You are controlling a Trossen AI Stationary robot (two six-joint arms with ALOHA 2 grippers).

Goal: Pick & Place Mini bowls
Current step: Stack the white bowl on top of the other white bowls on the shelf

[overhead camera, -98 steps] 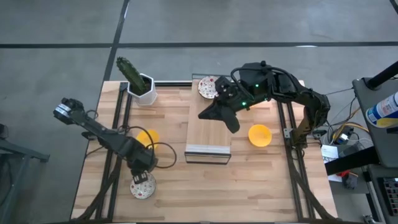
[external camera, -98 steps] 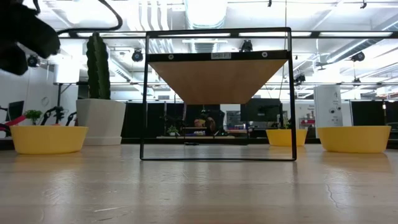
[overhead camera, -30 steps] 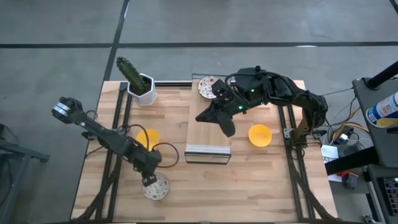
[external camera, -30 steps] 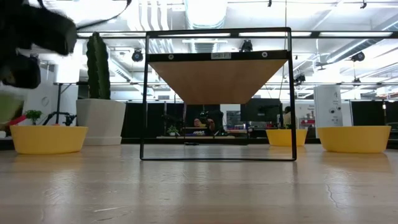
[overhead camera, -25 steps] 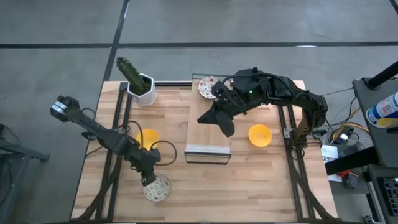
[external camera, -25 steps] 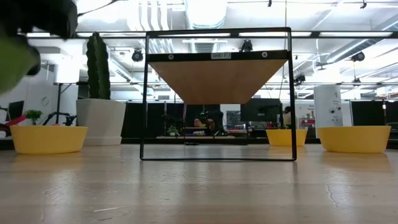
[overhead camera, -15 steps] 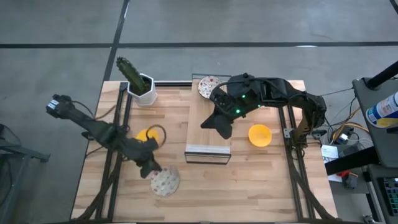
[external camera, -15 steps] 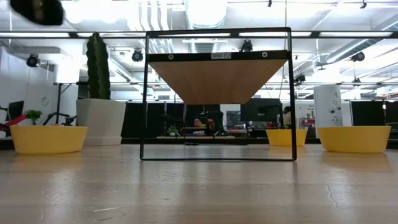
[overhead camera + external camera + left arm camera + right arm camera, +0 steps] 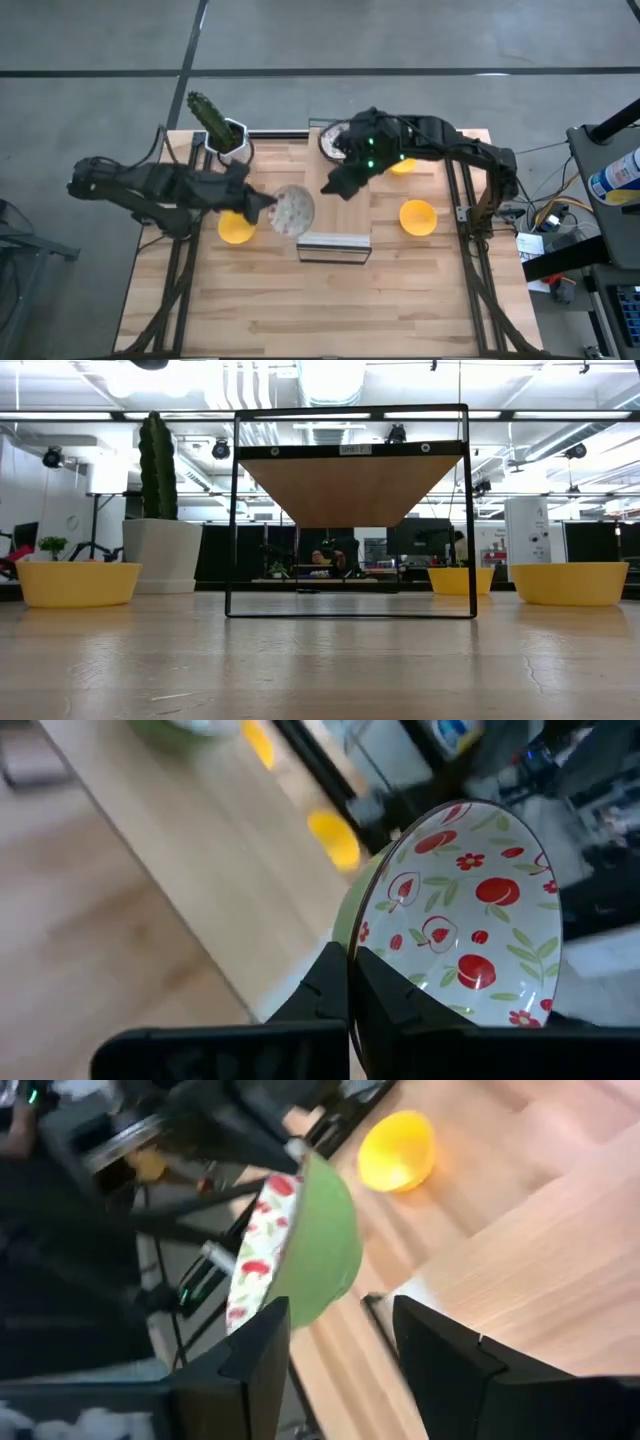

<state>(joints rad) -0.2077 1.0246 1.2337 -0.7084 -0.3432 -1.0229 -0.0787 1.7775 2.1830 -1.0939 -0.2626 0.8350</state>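
A floral bowl (image 9: 292, 211) is gripped by its rim in the left gripper (image 9: 262, 205), mouth up, its green outside toward the open-fingered right gripper (image 9: 333, 186).

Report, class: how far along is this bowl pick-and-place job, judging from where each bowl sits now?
Done: one floral bowl sits at the back of the wooden shelf. In hand: the left gripper holds a floral bowl by its rim, raised beside the wooden shelf; the right gripper waits open over that shelf. Left: yellow bowls sit on the table.
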